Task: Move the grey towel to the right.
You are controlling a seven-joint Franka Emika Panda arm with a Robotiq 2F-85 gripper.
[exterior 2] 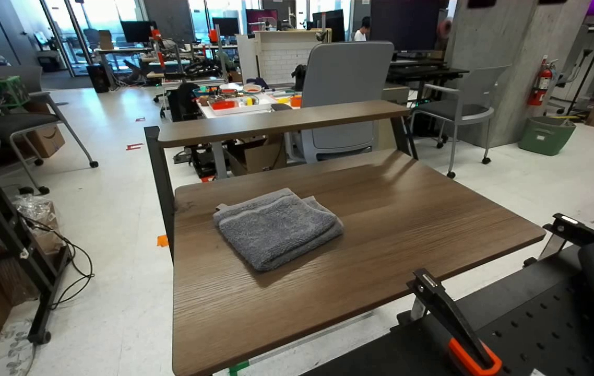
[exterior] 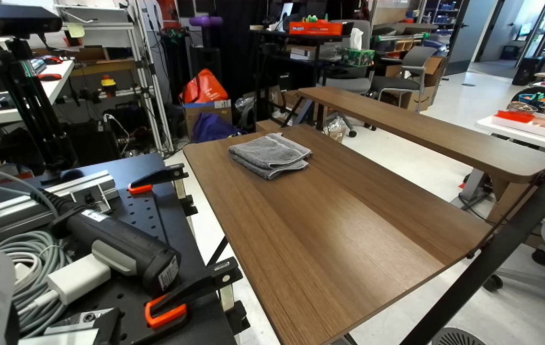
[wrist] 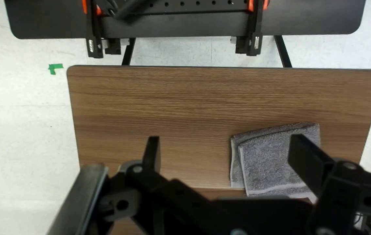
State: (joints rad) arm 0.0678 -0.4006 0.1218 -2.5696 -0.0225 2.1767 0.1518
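The grey towel lies folded on the brown wooden table, near one end of it. The towel shows in both exterior views [exterior: 270,154] [exterior 2: 278,227] and in the wrist view [wrist: 267,163], where it sits at the lower right. The table shows in all views [exterior: 330,230] [exterior 2: 406,224] [wrist: 172,107]. My gripper [wrist: 226,141] is open with nothing between its fingers, high above the table. In the wrist view its right finger covers part of the towel and its left finger is over bare wood. Neither exterior view shows the gripper.
A raised wooden shelf [exterior: 425,129] [exterior 2: 286,121] runs along the table's long side on dark metal legs. Across a gap stands a black bench [exterior: 143,211] [wrist: 179,26] with orange-handled clamps [exterior: 191,292] [exterior 2: 453,318] at its edge. A black tool and cables lie on the bench.
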